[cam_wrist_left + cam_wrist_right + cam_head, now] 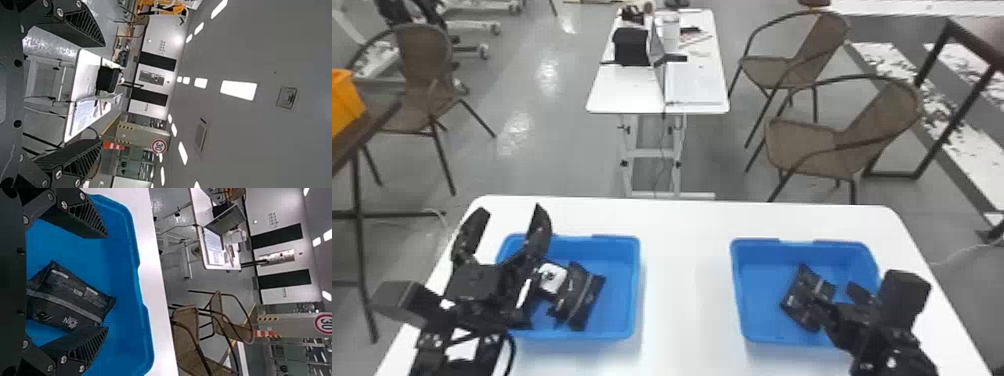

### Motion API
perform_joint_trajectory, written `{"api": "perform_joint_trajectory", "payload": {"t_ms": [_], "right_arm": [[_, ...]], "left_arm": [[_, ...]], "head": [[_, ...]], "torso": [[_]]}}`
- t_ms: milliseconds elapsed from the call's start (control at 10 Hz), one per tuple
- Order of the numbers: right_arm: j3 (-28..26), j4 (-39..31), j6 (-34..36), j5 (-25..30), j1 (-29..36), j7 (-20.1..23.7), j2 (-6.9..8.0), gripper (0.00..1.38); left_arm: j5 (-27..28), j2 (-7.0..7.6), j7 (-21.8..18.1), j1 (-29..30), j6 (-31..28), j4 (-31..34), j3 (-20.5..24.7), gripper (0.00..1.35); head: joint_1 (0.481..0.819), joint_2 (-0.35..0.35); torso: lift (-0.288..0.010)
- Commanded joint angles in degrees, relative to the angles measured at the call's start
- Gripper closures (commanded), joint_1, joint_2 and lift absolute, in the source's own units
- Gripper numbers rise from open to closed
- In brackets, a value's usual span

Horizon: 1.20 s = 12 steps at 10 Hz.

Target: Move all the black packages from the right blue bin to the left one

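In the head view my left gripper [504, 232] stands open above the left blue bin [636, 300]; the left wrist view shows the same gripper [98, 94] with nothing between its fingers. Black packages [582, 299] lie in that bin, partly behind the arm. Over the right blue bin [739, 295] is my right gripper [839, 297], open, close to a black package [799, 305] on the bin floor. From the right wrist, the package [70, 297] lies partly between the spread fingers of the gripper [103, 282], with a printed side showing.
Both bins stand on a white table [684, 280], with a strip of tabletop between them. Beyond its far edge are another white table [627, 90] and brown chairs [812, 145]. A brown table with an orange bin [344, 102] is at the far left.
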<state>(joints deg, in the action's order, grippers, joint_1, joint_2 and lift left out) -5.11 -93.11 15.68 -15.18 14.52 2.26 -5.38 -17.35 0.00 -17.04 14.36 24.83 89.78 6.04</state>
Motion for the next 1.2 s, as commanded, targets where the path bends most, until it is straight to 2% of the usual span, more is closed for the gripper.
{"api": "perform_joint_trajectory", "payload": {"t_ms": [0, 400, 1000, 1100], "right_arm": [[-0.2, 4.6, 0.9, -1.0, -2.8, 0.0, -0.25, 0.21], [-0.2, 17.9, 1.5, -2.0, -10.0, -1.2, -0.78, 0.21], [2.8, 27.9, 2.6, -1.4, -16.9, -0.9, -2.01, 0.22], [2.8, 29.7, 2.6, -2.0, -18.1, -0.8, -1.92, 0.26]], "left_arm": [[-0.3, -0.15, 0.0, 0.1, -0.5, 0.0, -0.6, 0.17], [-0.4, -0.15, 0.0, 0.1, -0.4, 0.0, -0.7, 0.17], [-1.4, -0.15, 0.0, 0.2, 0.5, 0.0, -1.1, 0.17], [-1.4, -0.15, 0.0, 0.3, 0.5, 0.0, -1.1, 0.17]], "head": [[0.695, -0.024], [0.695, -0.049], [0.695, -0.051], [0.695, -0.048]], "torso": [[0.0], [0.0], [0.0], [0.0]]}}
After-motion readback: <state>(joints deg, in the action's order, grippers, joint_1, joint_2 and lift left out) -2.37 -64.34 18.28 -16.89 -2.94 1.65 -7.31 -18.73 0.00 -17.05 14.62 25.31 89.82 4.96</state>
